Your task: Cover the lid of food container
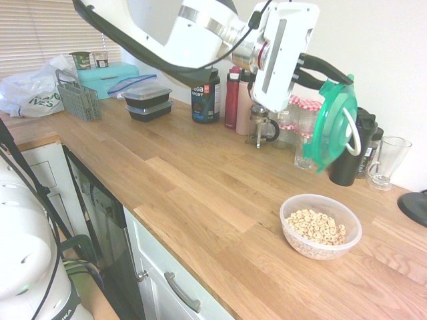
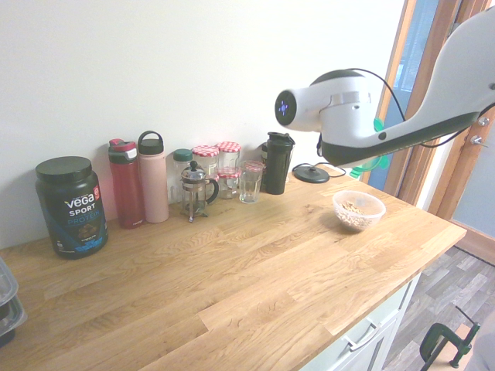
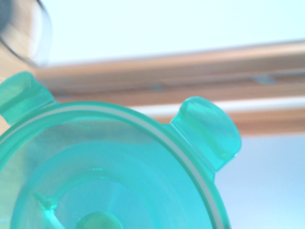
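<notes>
One gripper (image 1: 325,75), fingers clamped on the lid (image 1: 331,128), holds it on edge in open air above the uncovered food container (image 1: 321,226) near the counter (image 1: 200,193) edge

Glossy white arm (image 1: 200,27), black cables along it, dark fingers (image 1: 327,70) on its hand (image 1: 333,79).

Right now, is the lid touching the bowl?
Apart. First exterior view: the gripper holds the lid on edge, high above the bowl; bare counter shows between.
</notes>
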You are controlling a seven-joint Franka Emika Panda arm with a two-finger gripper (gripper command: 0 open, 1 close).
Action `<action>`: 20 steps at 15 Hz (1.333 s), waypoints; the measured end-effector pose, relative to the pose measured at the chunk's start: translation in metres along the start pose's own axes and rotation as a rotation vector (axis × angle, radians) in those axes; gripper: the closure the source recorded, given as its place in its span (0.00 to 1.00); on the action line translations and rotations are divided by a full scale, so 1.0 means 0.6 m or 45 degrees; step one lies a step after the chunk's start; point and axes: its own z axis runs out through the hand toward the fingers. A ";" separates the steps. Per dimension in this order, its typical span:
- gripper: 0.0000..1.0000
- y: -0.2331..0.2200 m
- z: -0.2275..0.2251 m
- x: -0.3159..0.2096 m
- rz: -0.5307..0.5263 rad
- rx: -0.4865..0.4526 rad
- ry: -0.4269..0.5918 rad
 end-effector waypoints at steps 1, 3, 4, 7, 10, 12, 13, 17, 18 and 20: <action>1.00 -0.009 0.007 -0.017 -0.025 -0.080 0.030; 1.00 -0.028 0.017 -0.048 -0.080 -0.210 0.083; 1.00 -0.043 0.020 -0.064 -0.098 -0.220 0.089; 1.00 -0.081 0.033 -0.090 -0.070 -0.212 0.101; 1.00 -0.100 0.064 -0.112 -0.069 -0.246 0.078; 1.00 -0.107 0.076 -0.122 -0.074 -0.268 0.068; 1.00 -0.108 0.080 -0.124 -0.076 -0.274 0.064; 1.00 -0.123 0.094 -0.141 -0.066 -0.279 0.056; 1.00 -0.130 0.098 -0.148 -0.068 -0.284 0.054; 1.00 -0.140 0.104 -0.157 -0.073 -0.287 0.051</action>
